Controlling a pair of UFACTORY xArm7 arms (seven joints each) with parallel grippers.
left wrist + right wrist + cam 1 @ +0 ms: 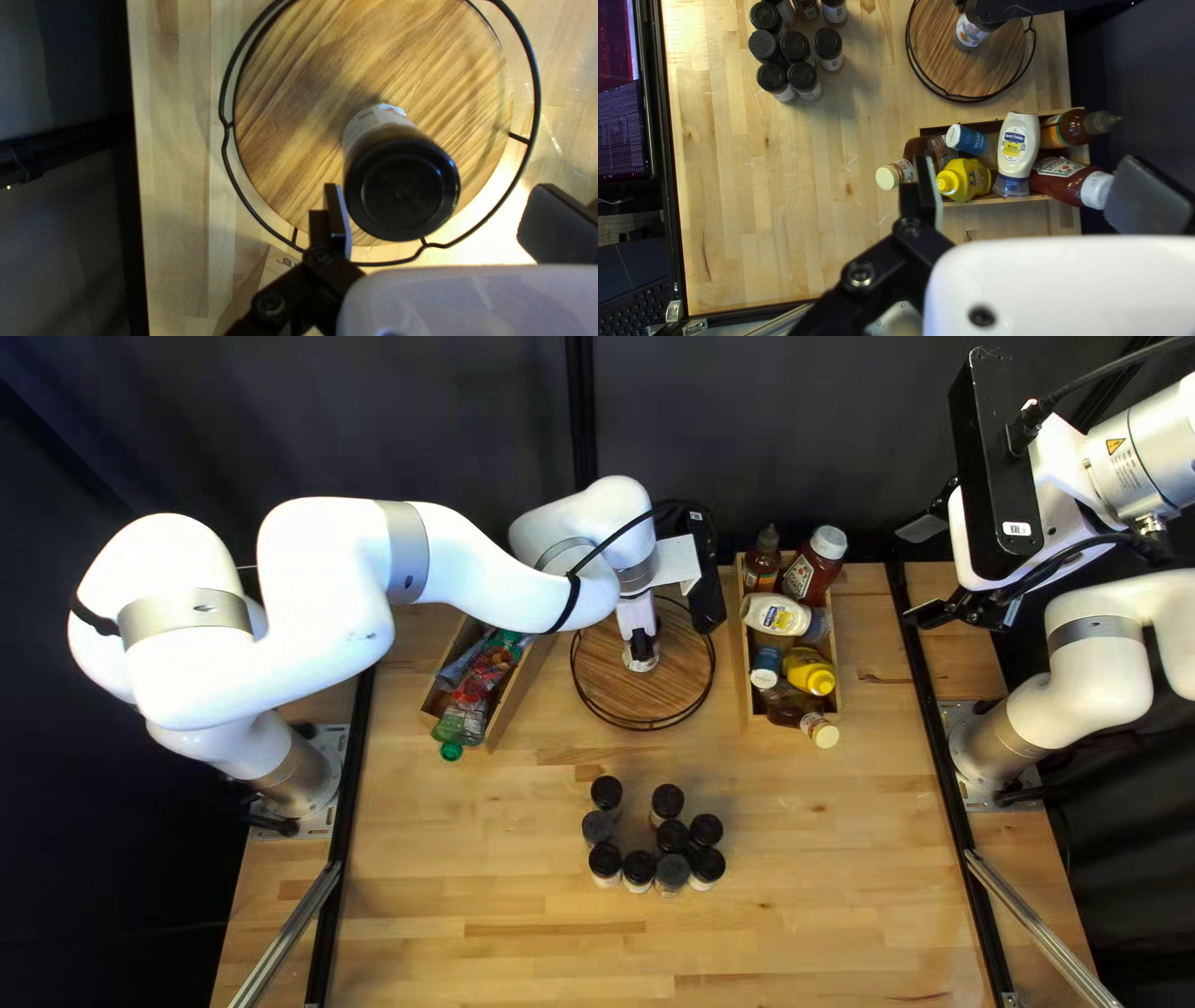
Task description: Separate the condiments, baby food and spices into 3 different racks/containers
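Nearest us in the top left view: nine spice jars point(672, 836) bunched upright on the tabletop point(523, 933), black lids up. Reads as the unsorted pile, stood so each can be taken from above.

Next out, two wooden bins flank the round rack. Left bin point(499, 729) has baby food pouches point(468, 691), green cap over its near end. Right bin point(746, 697) has the condiments: mustard bottle point(971, 179), mayo bottle point(1019, 146), ketchup bottle point(1067, 180) and others, packed at odd angles, probably just to fit. Those two groups look sorted.

Between them, the round wooden rack point(299, 112) carries one spice jar point(402, 190), upright, near mid-board. We judge it's a fresh placement, spot picked to leave room around it.

Left end effector point(439, 191) points down over that jar, fingers spread; one is right by the lid, the other well apart, so no clamp. Likely next: lift clear without tipping it, then go for another jar.

Right end effector point(924, 569) hangs raised beyond the right bin, fingers apart, holding nothing. Looks parked.
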